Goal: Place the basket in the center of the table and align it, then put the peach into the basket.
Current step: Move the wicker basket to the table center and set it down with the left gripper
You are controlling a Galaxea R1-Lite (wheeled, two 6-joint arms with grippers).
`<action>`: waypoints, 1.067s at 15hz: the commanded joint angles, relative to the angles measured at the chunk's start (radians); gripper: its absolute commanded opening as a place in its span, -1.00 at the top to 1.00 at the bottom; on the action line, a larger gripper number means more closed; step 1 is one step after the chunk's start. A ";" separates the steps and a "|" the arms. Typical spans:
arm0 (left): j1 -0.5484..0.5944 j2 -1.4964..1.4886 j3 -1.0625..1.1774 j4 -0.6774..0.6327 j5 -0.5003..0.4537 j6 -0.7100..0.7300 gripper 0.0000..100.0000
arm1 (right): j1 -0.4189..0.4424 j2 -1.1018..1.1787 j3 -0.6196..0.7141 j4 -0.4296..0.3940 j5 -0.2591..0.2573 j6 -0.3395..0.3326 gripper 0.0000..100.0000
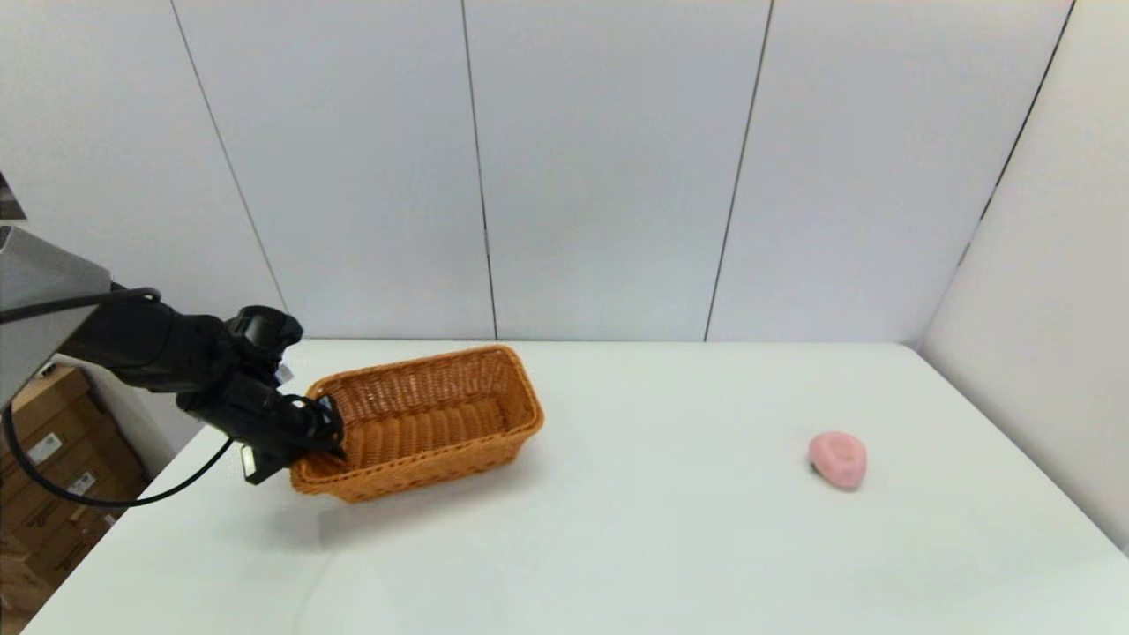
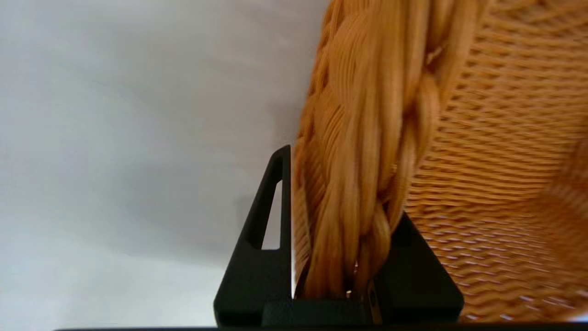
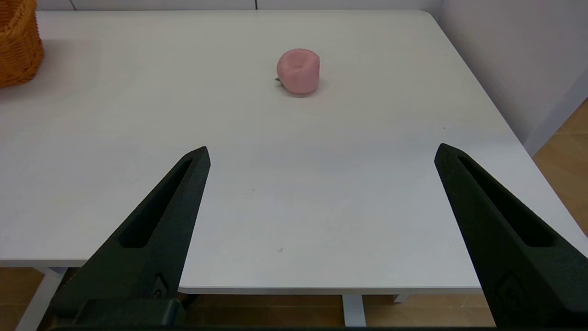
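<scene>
Basket (image 1: 423,419): left part of table (image 1: 617,529), slightly tilted, left end rim clamped between left gripper (image 1: 328,434) fingers (image 2: 257,257). Peach (image 1: 838,459): on table, far right, well apart. Right gripper (image 3: 321,156): fingers spread wide, parked at near edge.

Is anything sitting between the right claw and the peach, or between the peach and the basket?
Nothing visible. The open right claw faces the peach across bare table. Between the peach and the basket, held at its rim by the left claw, there is only white tabletop.
</scene>
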 commanded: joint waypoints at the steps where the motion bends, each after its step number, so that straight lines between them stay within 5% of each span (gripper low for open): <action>1: -0.002 -0.030 -0.020 0.066 -0.075 -0.004 1.00 | 0.000 0.000 0.000 0.003 0.000 0.000 -1.00; 5: -0.020 -0.092 -0.036 0.126 -0.178 0.001 1.00 | 0.000 0.000 0.000 0.003 0.000 0.000 -1.00; 16: -0.367 -0.044 -0.131 0.177 -0.181 -0.070 1.00 | 0.000 0.000 0.000 0.003 0.000 0.000 -1.00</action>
